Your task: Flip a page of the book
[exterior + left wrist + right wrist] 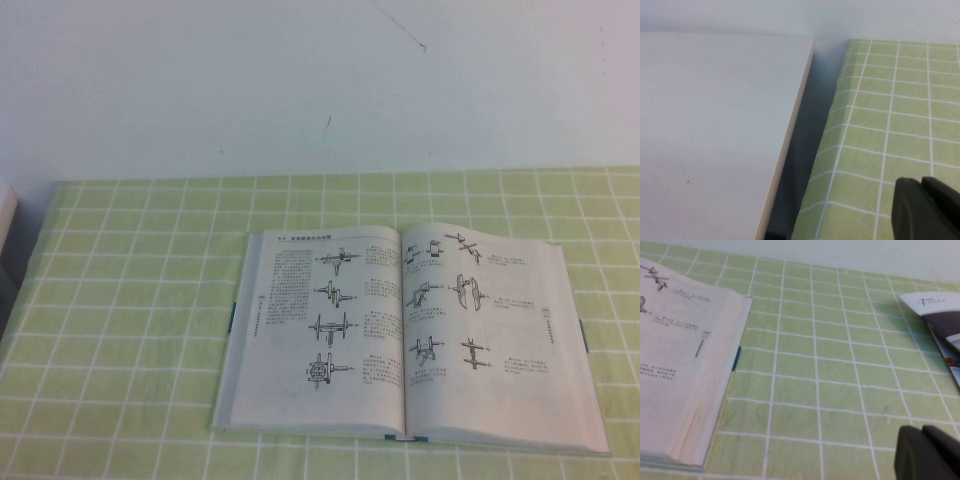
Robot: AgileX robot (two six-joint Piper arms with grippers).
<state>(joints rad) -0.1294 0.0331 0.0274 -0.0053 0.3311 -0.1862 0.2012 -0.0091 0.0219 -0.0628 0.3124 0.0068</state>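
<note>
Toward the worktop's (120, 300) near edge the book (400, 330) lies open, pages flat; right claw (927, 452) pressed together beside it, left claw (925, 207) parked inside the left edge, seemingly closed.

Soft, even light fills the room, slightly hazy. The large open white-paged book (410, 335) shows washed-out text; only a faint shadow edges it toward 9 o'clock.
</note>
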